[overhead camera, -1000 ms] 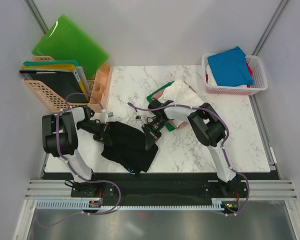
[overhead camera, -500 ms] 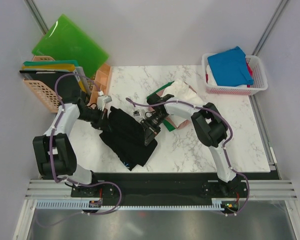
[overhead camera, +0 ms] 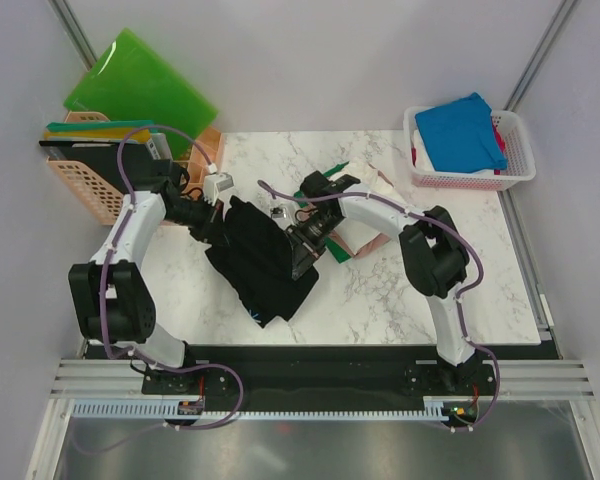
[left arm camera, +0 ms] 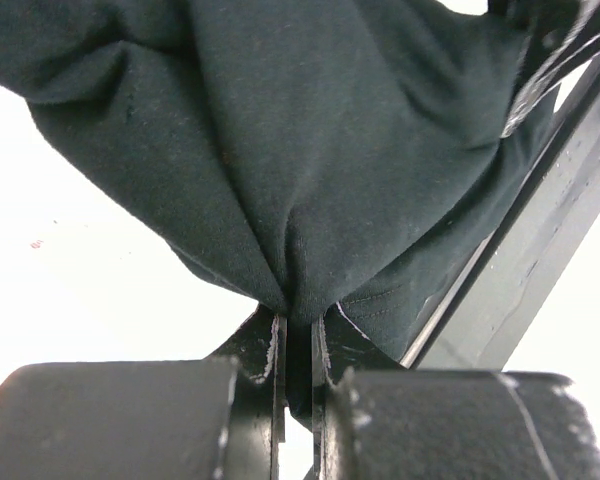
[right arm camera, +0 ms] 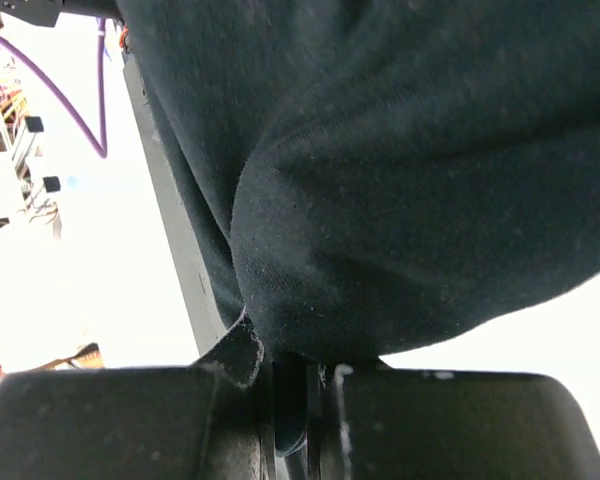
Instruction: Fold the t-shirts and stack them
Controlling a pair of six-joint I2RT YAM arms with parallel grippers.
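1. Top external: left arm (overhead camera: 130,225) has its elbow folded near the base. The forearm runs up the left table (overhead camera: 419,316) edge and the wrist turns right, putting the left gripper (overhead camera: 214,222) at the far-left end of the black t-shirt (overhead camera: 265,265).
2. Right arm (overhead camera: 380,212) has its elbow out right. The forearm reaches left across the table, and the wrist bends back toward the near edge with the right gripper (overhead camera: 302,252) on the shirt's right side.
3. Left wrist: left gripper (left arm camera: 296,325) jaws are nearly together, pinching a bunched fold of the black t-shirt (left arm camera: 310,150).
4. Right wrist: right gripper (right arm camera: 295,365) is likewise clamped on a rolled edge of the black t-shirt (right arm camera: 430,180).
5. The shirt is slung between the two grippers over the table's left-centre, with its lower end trailing toward the near edge. Can't tell whether it is clear of the surface.
6. Fingertips are buried in cloth in the top view. Collar and sleeves are not readable in the crumple.
7. Backgrounds in both wrist views are blown out white.
8. The white, pink and green shirt pile (overhead camera: 365,185) is partly covered by the right arm. Blue t-shirt (overhead camera: 460,130) sits in the white basket (overhead camera: 520,178) at the far right.
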